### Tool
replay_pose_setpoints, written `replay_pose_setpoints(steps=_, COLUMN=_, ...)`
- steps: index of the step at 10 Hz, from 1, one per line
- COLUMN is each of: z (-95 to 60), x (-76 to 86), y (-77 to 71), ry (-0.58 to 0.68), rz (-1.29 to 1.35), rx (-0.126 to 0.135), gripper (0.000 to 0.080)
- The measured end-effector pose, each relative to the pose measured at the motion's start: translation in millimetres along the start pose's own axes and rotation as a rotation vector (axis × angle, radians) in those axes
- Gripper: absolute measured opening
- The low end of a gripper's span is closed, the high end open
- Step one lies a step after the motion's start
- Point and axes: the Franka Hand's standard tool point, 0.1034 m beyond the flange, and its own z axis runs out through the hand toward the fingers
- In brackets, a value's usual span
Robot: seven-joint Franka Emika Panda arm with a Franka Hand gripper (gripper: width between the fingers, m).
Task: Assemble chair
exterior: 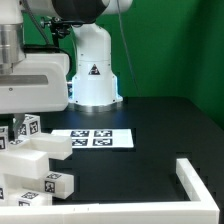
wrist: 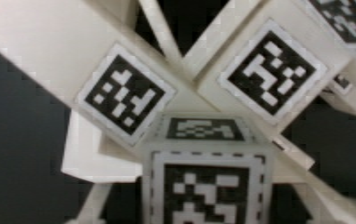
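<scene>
White, tag-bearing chair pieces [exterior: 35, 160] are lying clustered at the exterior view's near left. The wrist view is showing a cross-braced frame [wrist: 178, 75] close up.

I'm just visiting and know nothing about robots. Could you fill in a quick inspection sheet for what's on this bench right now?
Surface: black table, mostly bare toward the exterior view's right.
Job's things: white chair pieces with black-and-white tags, heaped at the exterior view's lower left; the wrist view shows a cross-braced frame with tags very close up.
Clutter: flat marker board lying on the table; low white corner rail at the lower right.
Grippers: gripper over the pieces at the left; fingers hidden, so open or shut cannot be told.
Cables: dark cable hanging behind the robot base.
Surroundings: green backdrop behind the table.
</scene>
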Motion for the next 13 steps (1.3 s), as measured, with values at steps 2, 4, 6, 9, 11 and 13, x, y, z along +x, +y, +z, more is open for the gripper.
replay_pose_setpoints(steps=2, z=-2.7, x=7.3, y=-4.9, ry=0.030, rz=0.285, rx=-0.010, gripper=0.0285)
replay_pose_setpoints(steps=4, z=0.0, x=7.0, y=-6.6, ry=0.028, rz=0.594, rx=-0.003, gripper=0.0285)
replay_pose_setpoints(steps=6, z=4.4, x=7.9, y=-12.2, ry=0.027, rz=0.865, rx=-0.011, gripper=0.0286)
replay_pose_setpoints(steps=9, z=7.3, x=3.1, y=-13.8, ry=0.005, rz=1.069, rx=-0.010, gripper=0.0286)
replay_pose_setpoints(steps=11, z=7.8, x=2.1, y=-14.2, ry=0.000, rz=1.088, rx=-0.011, gripper=0.0287)
replay_pose_setpoints(steps=13, z=1.0, x=2.6, y=-18.7, ry=0.003, rz=1.084, rx=0.000, gripper=0.0454)
